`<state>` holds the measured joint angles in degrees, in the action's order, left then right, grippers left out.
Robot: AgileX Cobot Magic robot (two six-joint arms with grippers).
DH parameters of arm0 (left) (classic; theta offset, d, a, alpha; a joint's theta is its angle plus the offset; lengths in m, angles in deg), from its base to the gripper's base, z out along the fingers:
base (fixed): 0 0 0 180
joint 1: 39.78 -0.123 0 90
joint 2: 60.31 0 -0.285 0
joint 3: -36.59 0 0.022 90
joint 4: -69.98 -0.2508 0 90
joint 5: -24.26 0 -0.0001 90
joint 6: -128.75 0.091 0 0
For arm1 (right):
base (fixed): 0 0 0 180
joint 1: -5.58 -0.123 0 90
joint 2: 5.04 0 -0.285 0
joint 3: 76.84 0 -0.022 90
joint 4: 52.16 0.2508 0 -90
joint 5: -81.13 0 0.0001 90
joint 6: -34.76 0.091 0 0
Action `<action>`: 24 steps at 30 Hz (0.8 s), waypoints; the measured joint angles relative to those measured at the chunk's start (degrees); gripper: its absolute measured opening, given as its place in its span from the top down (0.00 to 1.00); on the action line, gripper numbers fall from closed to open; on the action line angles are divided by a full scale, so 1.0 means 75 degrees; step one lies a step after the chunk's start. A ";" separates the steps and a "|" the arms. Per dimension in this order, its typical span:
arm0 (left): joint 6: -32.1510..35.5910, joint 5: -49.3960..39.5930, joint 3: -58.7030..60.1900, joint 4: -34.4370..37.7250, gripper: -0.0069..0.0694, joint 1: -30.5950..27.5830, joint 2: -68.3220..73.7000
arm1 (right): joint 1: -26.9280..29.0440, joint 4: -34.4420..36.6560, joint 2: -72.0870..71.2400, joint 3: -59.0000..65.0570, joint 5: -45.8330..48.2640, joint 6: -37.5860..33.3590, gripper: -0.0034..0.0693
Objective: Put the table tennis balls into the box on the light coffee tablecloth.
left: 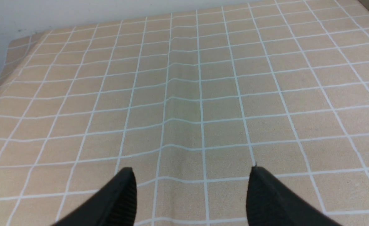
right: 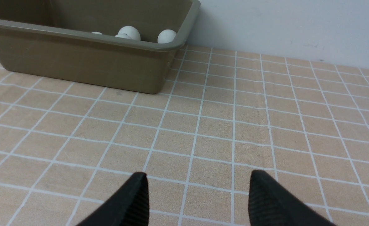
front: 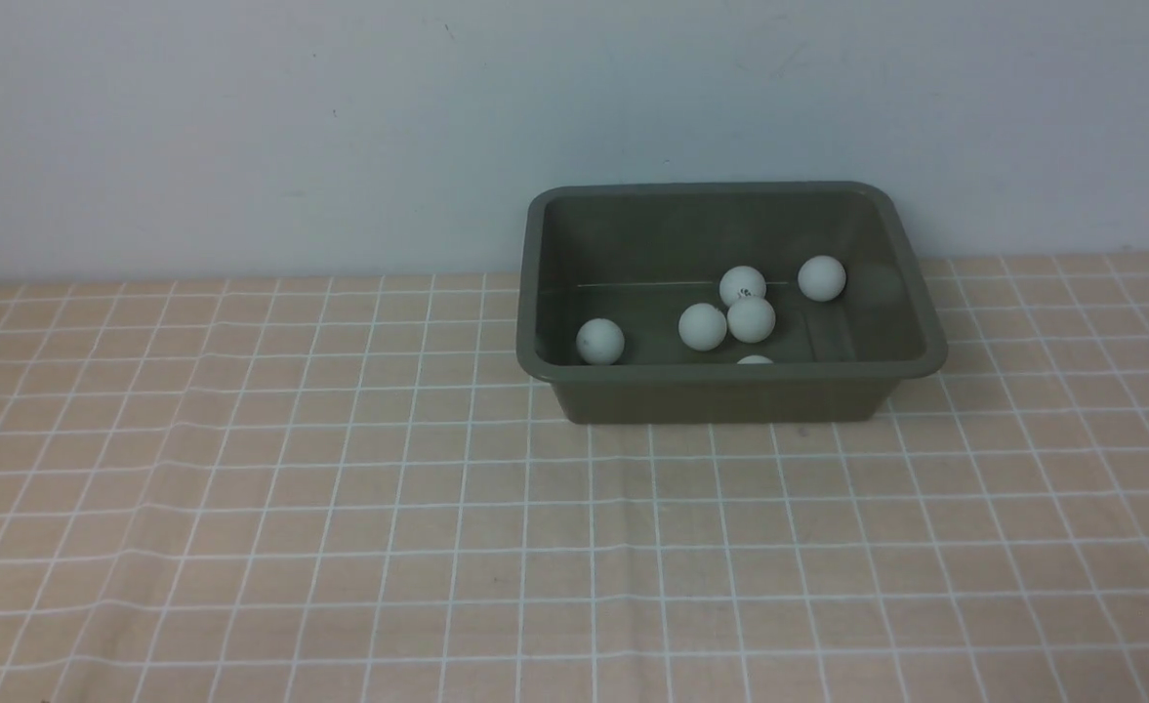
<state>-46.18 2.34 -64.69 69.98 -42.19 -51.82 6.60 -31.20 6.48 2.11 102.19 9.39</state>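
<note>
1. Holding nothing: my left gripper (left: 190,175) and right gripper (right: 197,182) both gape wide over the tablecloth (front: 340,508).
2. Six table tennis balls (front: 702,326) sit in the box (front: 730,391), at 1 o'clock on the cloth.

Looked forward from the robot's side, high and set back, over the light coffee tablecloth (front: 340,508) to the box (front: 730,386) near the wall (front: 242,127). Rode low on the left wrist, close over bare cloth, left gripper (left: 192,194) tips at frame edge. Rode low on the right wrist, right gripper (right: 198,201) likewise, facing the box's corner; shared box and cloth with the front view.
</note>
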 joint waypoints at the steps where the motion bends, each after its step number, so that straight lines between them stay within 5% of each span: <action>1: 0.0000 0.0000 0.0000 0.0000 0.40 0.0000 -0.0021 | 0.0000 0.0000 0.0000 0.0000 0.0000 0.0000 0.40; 24: -0.0459 0.0000 0.0000 -0.0127 0.40 0.0000 -0.0185 | 0.0000 0.0000 0.0000 0.0000 0.0006 0.0000 0.40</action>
<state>-49.62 2.34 -64.69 69.03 -42.19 -53.21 6.60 -31.20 6.48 2.11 102.24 9.39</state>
